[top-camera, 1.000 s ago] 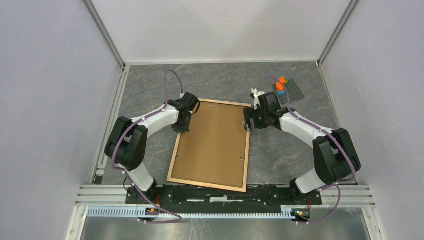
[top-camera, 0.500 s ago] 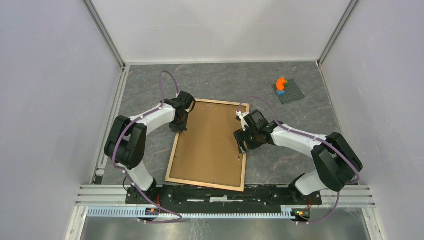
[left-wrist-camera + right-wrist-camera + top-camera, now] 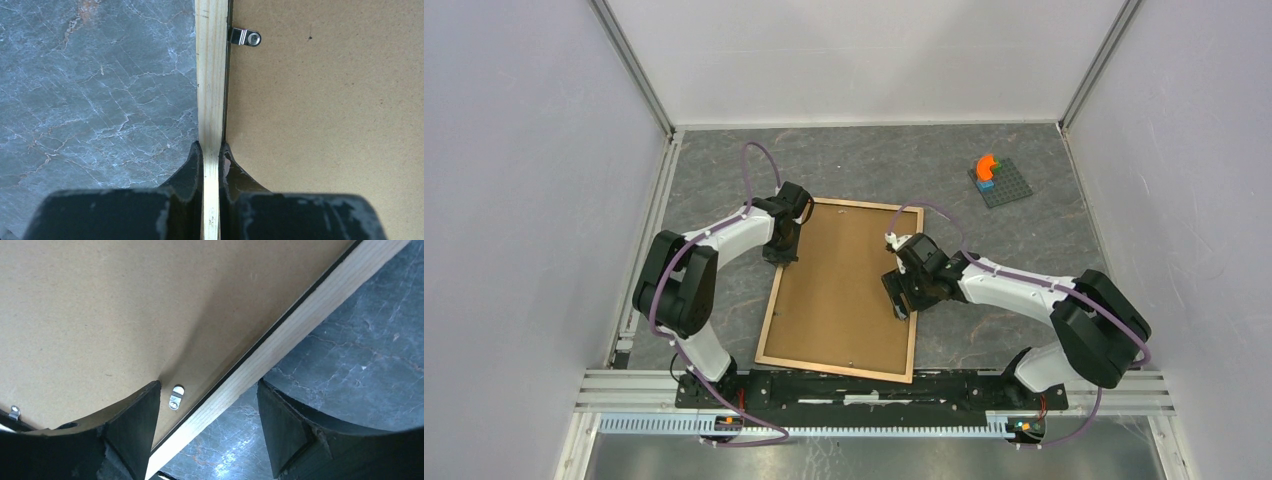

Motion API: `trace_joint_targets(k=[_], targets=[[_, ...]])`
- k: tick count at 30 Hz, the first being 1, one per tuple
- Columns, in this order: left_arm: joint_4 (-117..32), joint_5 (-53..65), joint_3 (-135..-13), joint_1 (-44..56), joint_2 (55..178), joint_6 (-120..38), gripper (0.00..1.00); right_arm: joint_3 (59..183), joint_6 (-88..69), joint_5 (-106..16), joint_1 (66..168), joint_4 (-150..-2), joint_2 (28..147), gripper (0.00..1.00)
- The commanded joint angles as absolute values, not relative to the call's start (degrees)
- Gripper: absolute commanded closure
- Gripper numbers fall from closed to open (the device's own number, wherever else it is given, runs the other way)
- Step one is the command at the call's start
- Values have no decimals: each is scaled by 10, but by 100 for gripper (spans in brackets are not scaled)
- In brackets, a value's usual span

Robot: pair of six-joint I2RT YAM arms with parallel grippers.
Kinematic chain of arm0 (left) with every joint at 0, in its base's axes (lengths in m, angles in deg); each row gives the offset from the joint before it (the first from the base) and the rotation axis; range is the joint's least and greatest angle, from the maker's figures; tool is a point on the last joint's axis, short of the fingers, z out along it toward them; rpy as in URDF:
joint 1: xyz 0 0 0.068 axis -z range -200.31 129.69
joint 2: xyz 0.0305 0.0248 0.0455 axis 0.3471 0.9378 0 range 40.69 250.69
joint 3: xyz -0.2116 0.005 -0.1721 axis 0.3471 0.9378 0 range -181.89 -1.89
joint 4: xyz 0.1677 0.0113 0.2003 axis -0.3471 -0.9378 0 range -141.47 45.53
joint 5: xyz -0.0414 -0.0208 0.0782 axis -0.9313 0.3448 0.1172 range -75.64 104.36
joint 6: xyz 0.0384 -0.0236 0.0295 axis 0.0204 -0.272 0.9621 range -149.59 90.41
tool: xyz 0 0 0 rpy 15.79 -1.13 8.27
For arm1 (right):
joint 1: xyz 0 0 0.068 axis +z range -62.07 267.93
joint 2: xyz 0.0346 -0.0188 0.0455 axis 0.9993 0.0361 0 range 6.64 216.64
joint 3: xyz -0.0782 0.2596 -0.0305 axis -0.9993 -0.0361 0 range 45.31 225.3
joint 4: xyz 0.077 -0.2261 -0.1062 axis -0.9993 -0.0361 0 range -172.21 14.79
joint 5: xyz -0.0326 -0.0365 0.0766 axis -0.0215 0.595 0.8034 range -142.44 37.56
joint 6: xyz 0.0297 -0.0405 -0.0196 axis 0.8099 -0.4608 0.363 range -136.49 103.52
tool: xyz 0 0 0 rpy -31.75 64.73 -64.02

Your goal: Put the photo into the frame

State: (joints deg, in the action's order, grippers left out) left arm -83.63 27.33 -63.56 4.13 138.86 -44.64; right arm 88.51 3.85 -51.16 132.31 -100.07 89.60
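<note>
Left gripper (image 3: 211, 152) pinches the frame's (image 3: 767, 330) left rim; right gripper (image 3: 208, 390) hangs spread astride the right rim. Backing (image 3: 844, 290) faces up, hiding whatever lies beneath.

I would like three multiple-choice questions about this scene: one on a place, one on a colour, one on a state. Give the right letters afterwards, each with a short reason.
1. Where does the grey studded plate lie?
A. On the brown panel
B. Between the arm bases
C. At the far right of the table, apart from the frame

2. What colour is the frame's rim on the side that faces up?
A. Light wood
B. Red
C. White

3. In what state is the left claw?
A. Wide open above the table
B. Shut on the frame's rim
C. Holding a loose photo

Answers:
1 C: the top view shows it alone near the far right corner.
2 A: both wrist views show pale wood.
3 B: the left wrist view shows it pinching the rim from both sides.
</note>
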Motion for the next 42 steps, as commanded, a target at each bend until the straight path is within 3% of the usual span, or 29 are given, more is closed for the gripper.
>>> trace_joint_targets(k=[1,8,18,22,26,30,32,36,40,42], targets=[[-823,257,-647,39,1394,-448,98,870,84,-561,1339,-1008,887,27],[-823,245,-649,40,1391,-448,98,871,111,-584,1354,-1014,895,44],[-824,250,-646,39,1389,-452,98,849,157,-615,1388,-1044,884,47],[-826,257,-647,39,1393,-456,98,839,177,-629,1399,-1053,879,63],[-825,270,-645,38,1395,-464,98,815,208,-640,1405,-1043,863,89],[-825,269,-644,38,1398,-471,98,806,220,-660,1406,-1026,855,96],[-824,267,-642,37,1397,-473,98,823,221,-676,1405,-1034,855,93],[-822,266,-636,37,1393,-482,98,850,266,-691,1405,-1052,828,60],[-821,266,-637,37,1388,-486,98,848,370,-701,1405,-1058,792,42],[-820,265,-637,36,1386,-488,98,841,414,-706,1406,-1054,785,38]])
